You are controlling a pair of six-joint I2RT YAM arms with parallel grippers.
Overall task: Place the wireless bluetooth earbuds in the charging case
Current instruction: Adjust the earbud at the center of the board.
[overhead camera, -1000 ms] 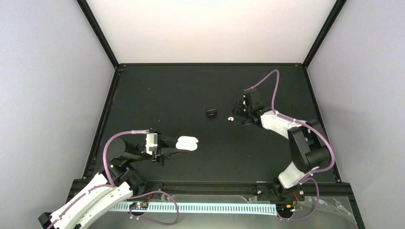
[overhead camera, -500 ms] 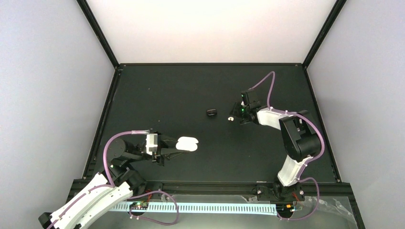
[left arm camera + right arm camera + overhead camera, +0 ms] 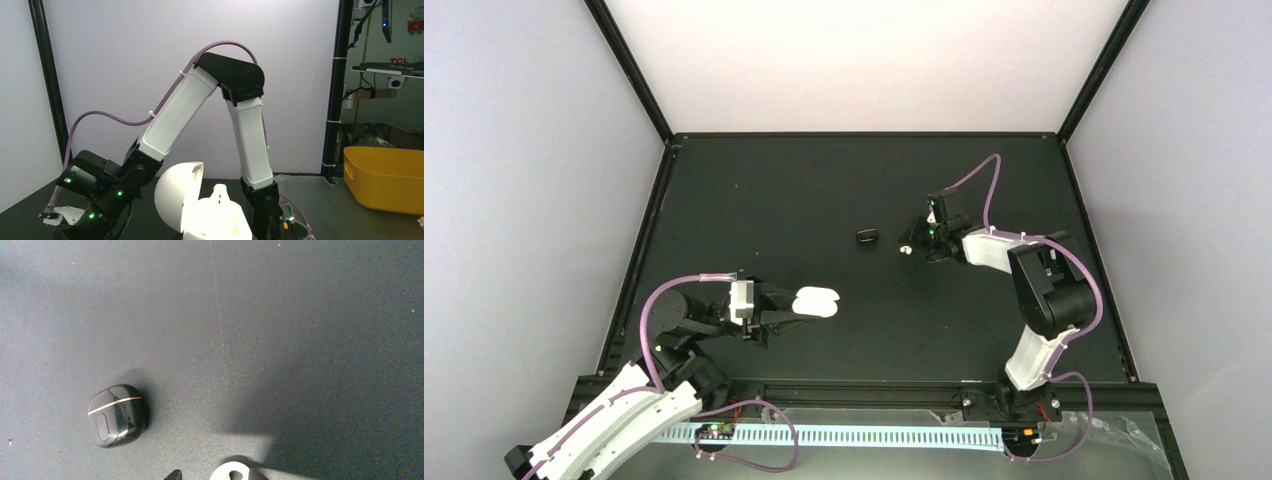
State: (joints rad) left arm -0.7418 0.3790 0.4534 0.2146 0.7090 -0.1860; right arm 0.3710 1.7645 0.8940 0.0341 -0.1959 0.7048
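My left gripper (image 3: 786, 309) is shut on the open white charging case (image 3: 816, 302) and holds it at the near left of the black table. In the left wrist view the case (image 3: 215, 220) has its lid (image 3: 175, 197) up and one white earbud (image 3: 219, 194) stands in it; my own fingers are out of that view. My right gripper (image 3: 913, 245) is low over the table, open, with the other white earbud (image 3: 906, 249) between its fingertips. In the right wrist view this earbud (image 3: 230, 473) lies against the right fingertip (image 3: 256, 474). The black earbuds are out of view.
A closed black pebble-shaped case (image 3: 867, 236) lies just left of the right gripper, also in the right wrist view (image 3: 116, 415). The right arm (image 3: 220, 115) fills the left wrist view. A yellow bin (image 3: 385, 175) stands beyond the table.
The right arm has folded and its gripper has moved slightly left and down around the white earbud. The left arm and the white case have not moved.
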